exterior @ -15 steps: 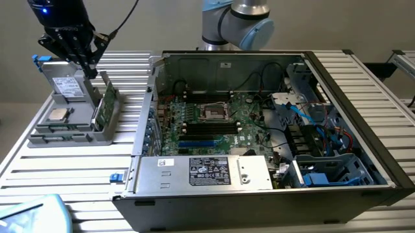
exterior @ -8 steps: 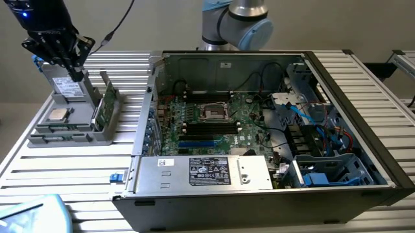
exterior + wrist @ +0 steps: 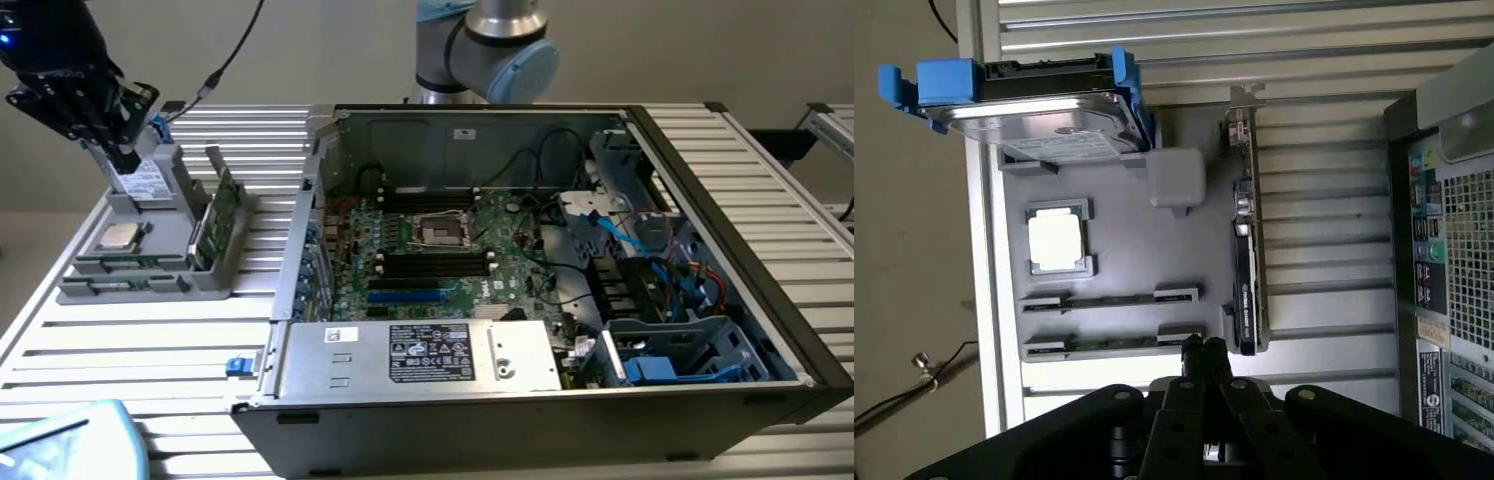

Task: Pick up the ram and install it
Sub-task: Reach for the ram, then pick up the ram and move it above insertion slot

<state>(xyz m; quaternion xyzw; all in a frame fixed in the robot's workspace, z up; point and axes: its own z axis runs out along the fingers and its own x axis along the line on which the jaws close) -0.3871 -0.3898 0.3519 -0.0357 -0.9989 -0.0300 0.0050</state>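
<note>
At the exterior view's left, the gripper (image 3: 124, 158) hangs over the gray tray (image 3: 80, 292), with its fingers pressed together and holding nothing. The ram (image 3: 118, 284) stands on edge in a slot of the tray, just beside the processor chip (image 3: 118, 237). The open computer case (image 3: 534, 430) stands to the right of the tray.
</note>
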